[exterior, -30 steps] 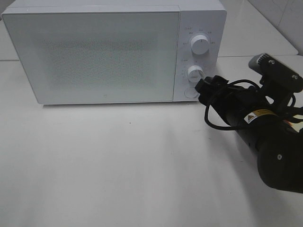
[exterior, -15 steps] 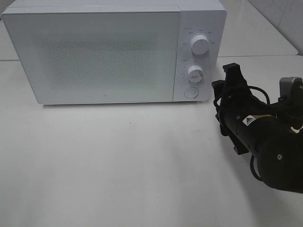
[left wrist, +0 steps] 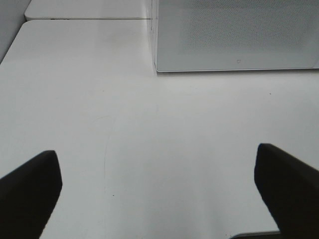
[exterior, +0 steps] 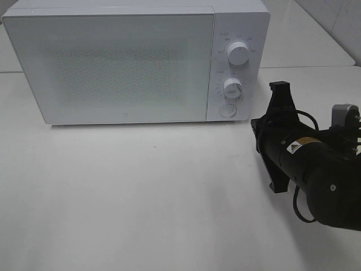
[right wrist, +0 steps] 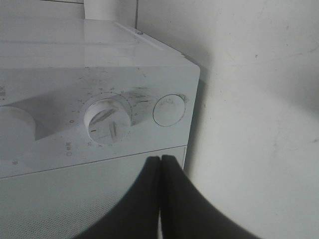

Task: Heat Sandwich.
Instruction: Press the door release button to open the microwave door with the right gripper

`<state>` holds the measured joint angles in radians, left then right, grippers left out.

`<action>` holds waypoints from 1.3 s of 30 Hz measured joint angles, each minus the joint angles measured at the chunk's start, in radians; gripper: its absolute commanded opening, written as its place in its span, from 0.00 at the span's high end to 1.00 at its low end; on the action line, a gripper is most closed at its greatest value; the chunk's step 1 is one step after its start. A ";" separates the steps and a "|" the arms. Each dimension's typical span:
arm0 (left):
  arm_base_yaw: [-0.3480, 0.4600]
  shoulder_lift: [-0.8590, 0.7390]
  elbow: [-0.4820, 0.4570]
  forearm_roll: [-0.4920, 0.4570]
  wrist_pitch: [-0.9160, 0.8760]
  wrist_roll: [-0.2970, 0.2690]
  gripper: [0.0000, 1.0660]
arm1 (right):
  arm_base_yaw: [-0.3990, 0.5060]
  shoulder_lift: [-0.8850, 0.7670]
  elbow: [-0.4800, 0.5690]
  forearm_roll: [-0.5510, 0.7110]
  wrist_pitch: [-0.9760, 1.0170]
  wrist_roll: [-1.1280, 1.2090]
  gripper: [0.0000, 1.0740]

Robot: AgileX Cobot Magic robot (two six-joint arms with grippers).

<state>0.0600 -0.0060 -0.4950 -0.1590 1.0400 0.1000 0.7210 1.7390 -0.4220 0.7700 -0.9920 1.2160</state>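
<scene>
- Exterior high view doesn't catch the left arm at all. Its wrist camera shows the left gripper [left wrist: 157, 169] with its fingers spread wide apart, nothing between them, just bare table [left wrist: 124, 124] underneath.
- Ahead of that gripper and off to one side sits the microwave [exterior: 135, 62], with its door [exterior: 84, 84] closed.
- No sandwich in any view. It could be behind that frosted door, but I honestly can't tell.
- Handling guess: it's light and soft, it squashes easily and the layers can slide. I'd go for a gentle pinch across the crust edges, or better, lift whatever it's sitting on.
- The control panel has an upper knob [exterior: 237, 53], a lower knob [exterior: 232, 88] and a round button [exterior: 227, 110] below them.
- The right gripper [right wrist: 160, 164] has its fingers pressed together on nothing. The lower knob and button sit just beyond its tips, not touching.
- Count: one microwave, two knobs, one button, two grippers, zero sandwiches visible.
</scene>
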 measured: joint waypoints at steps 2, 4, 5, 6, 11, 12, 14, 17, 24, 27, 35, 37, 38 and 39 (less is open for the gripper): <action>0.000 0.000 0.000 0.000 0.000 0.000 0.05 | 0.000 0.000 0.000 -0.005 0.001 0.009 0.99; 0.000 0.000 0.000 0.000 0.000 0.000 0.05 | 0.000 0.000 0.000 -0.005 0.001 0.010 0.99; 0.000 0.000 0.000 0.000 0.000 0.000 0.05 | 0.000 0.000 0.000 -0.005 0.003 0.010 0.99; 0.000 0.000 0.000 0.000 0.000 0.000 0.05 | 0.000 0.000 0.000 -0.007 0.007 0.010 0.99; 0.000 0.000 0.000 0.000 0.000 0.000 0.05 | -0.024 0.002 -0.011 -0.028 0.029 0.011 0.99; 0.000 0.000 0.000 0.000 0.000 0.000 0.05 | -0.034 0.007 -0.016 -0.038 0.036 0.015 0.99; 0.000 0.000 0.000 0.000 0.000 0.000 0.05 | -0.044 0.015 -0.026 -0.052 0.042 0.021 0.99; 0.000 0.000 0.000 0.000 0.000 0.000 0.05 | -0.063 0.065 -0.071 -0.113 0.054 0.057 0.99; 0.000 0.000 0.000 0.000 0.000 0.000 0.05 | -0.074 0.152 -0.139 -0.153 0.062 0.098 0.99; 0.000 0.000 0.000 0.000 0.000 0.000 0.05 | -0.104 0.201 -0.183 -0.189 0.072 0.132 0.99; 0.000 0.000 0.000 0.000 0.000 0.000 0.05 | -0.167 0.269 -0.276 -0.256 0.106 0.155 0.99; 0.000 0.000 0.000 0.000 0.000 0.000 0.05 | -0.175 0.278 -0.290 -0.266 0.110 0.156 0.99; 0.000 0.000 0.000 0.000 0.000 0.000 0.05 | -0.189 0.294 -0.314 -0.277 0.116 0.156 0.98; 0.000 0.000 0.000 0.000 0.000 0.000 0.05 | -0.194 0.301 -0.326 -0.278 0.121 0.156 0.98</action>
<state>0.0600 -0.0060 -0.4950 -0.1590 1.0400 0.1000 0.5270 2.0400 -0.7480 0.4920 -0.8710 1.3720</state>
